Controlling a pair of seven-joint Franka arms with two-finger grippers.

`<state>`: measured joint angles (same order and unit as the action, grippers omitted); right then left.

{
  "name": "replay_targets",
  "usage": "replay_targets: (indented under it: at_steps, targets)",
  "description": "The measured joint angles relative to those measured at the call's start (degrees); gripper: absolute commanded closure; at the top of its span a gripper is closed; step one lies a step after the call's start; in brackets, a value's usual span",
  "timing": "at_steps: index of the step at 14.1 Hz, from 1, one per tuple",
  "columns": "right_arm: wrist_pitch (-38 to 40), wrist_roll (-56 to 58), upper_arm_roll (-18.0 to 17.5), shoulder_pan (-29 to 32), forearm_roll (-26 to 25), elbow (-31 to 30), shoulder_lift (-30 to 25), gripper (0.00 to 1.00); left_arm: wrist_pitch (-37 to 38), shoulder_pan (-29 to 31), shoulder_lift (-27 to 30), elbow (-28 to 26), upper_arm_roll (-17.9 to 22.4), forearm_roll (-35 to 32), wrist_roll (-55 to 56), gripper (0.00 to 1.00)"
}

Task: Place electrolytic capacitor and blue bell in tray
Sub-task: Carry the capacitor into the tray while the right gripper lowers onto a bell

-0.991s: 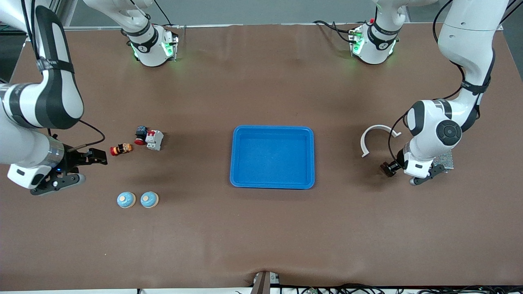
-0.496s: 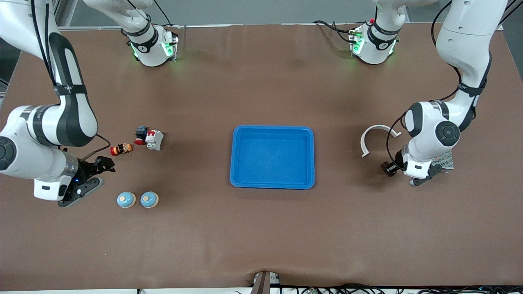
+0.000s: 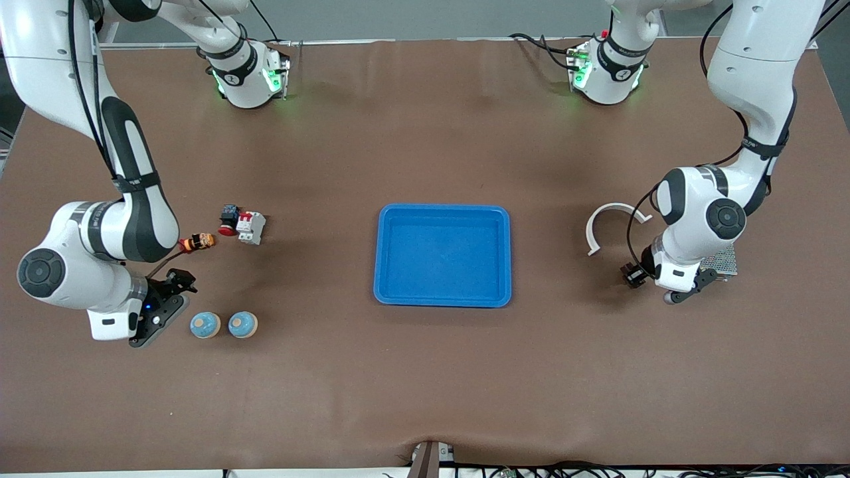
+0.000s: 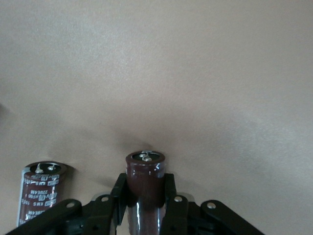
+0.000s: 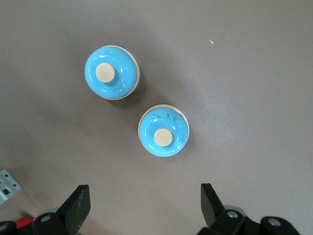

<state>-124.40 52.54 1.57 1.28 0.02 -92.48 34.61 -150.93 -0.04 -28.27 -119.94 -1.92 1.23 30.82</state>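
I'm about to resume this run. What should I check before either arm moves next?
1. Left pincer shut on electrolytic capacitor: ok.
2. Capacitor lifted off the table: cannot tell.
3. Right pincer open: ok.
4. Right pincer around a blue bell: not ok, this one and the second blue bell sit clear of its fingers.
5. Tray holds nothing: ok.

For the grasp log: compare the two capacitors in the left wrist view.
The gripped capacitor sits between the fingers of the left gripper; the free capacitor stands alone on the table beside it. The gripped capacitor shows a plain dark sleeve, the free capacitor pale printing. Both are upright dark cylinders with top terminals.
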Motion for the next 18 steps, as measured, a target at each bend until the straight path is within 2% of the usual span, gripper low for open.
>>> replay_targets:
  at_steps: [4,8,11,15,18]
  targets:
    - [-3.5,3.2,-0.3,-0.3,0.0,0.0,1.1,0.0,0.9,-0.6,0.6,2.0,-0.8,0.0,0.0,1.0]
    - [-7.5,7.0,-0.4,-0.8,0.0,0.1,3.1,0.0,8.4,-3.1,1.5,6.9,-1.3,0.0,0.1,1.0]
    - [-8.1,8.6,-0.4,-0.9,0.0,0.1,3.8,0.0,10.6,-6.1,1.8,8.5,-1.5,0.0,0.7,1.0]
    - [-9.5,10.4,-0.4,-0.8,0.1,0.1,4.8,0.0,17.2,-10.8,2.7,12.2,-1.6,0.0,6.8,1.0]
    - [-10.5,10.8,-0.3,-0.7,0.8,0.1,5.8,0.0,19.4,-15.9,2.9,14.2,-1.7,0.0,13.8,1.0]
